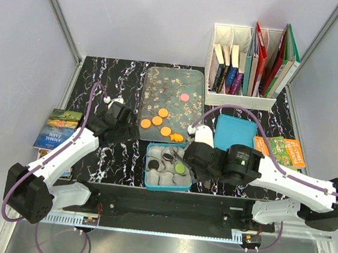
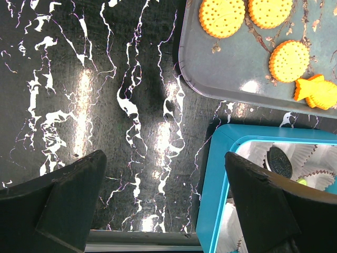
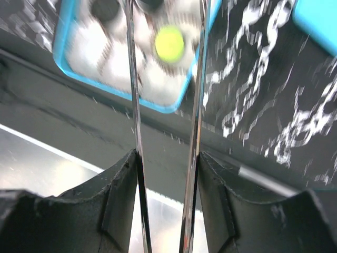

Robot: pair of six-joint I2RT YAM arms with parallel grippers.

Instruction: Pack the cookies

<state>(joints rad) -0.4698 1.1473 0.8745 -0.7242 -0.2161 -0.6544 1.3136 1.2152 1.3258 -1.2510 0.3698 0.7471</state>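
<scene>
Several orange cookies (image 1: 157,120) and a pink one (image 1: 185,97) lie on the patterned tray (image 1: 161,83). The open blue box (image 1: 147,178) holds paper cups, two black cookies (image 1: 153,164) and a green cookie (image 1: 180,168). My right gripper (image 1: 198,163) is beside the box's right edge, shut on metal tongs (image 3: 132,79). The tong blades stand apart on either side of the green cookie (image 3: 169,44), which rests in a cup. My left gripper (image 2: 164,158) hangs open and empty over the table, left of the box rim (image 2: 218,174). Orange cookies (image 2: 289,60) show above it.
The blue lid (image 1: 235,133) lies right of the box. A white rack of books (image 1: 248,62) stands at the back right. Booklets lie at the right (image 1: 281,151) and left (image 1: 57,128) table edges. A black rail (image 1: 167,202) runs along the near edge.
</scene>
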